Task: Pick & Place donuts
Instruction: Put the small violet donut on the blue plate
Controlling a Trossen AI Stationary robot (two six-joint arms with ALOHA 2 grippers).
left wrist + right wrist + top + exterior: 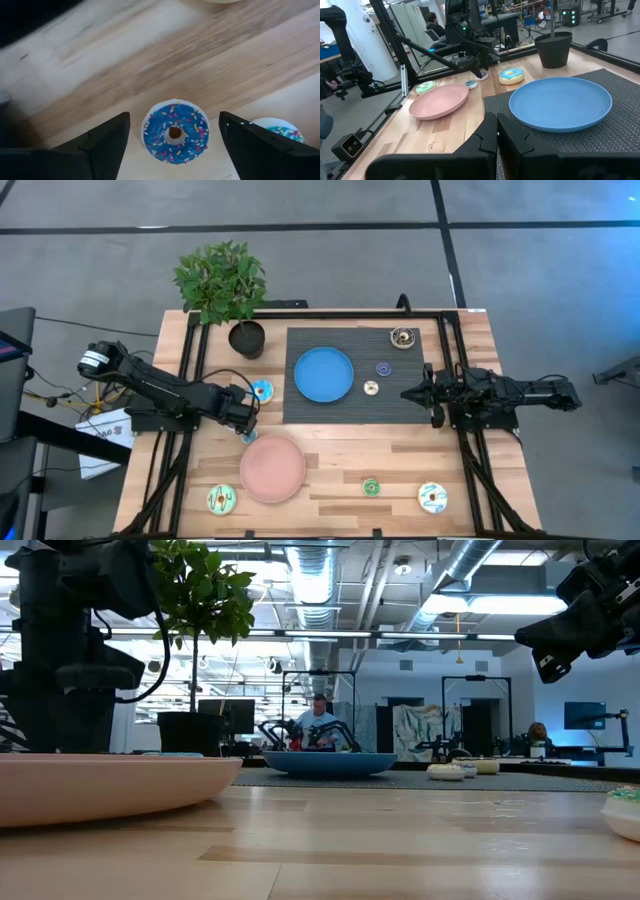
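My left gripper (246, 423) (175, 116) is open and points down over the wood just beyond the pink plate. Its fingers stand on either side of the blue mini donut (175, 132) (249, 437) (470, 84), which lies flat on the table, apart from both. The light blue donut (262, 390) (511, 76) lies beside the mat. The purple mini (383, 368) and cream mini (371, 388) lie on the mat, the dark brown donut (403, 337) at its far corner. The green donut (222, 499), green mini (371, 487) and white donut (432, 498) lie near the near edge. My right gripper (432, 394) (497, 134) is shut and raised over the mat's right edge.
A blue plate (323, 374) rests on the dark mat (300, 408). A pink plate (272, 468) lies on the wood near the left gripper. A potted plant (245, 335) stands at the far left. Black frame rails (190, 360) run along both table sides. People sit in the room behind.
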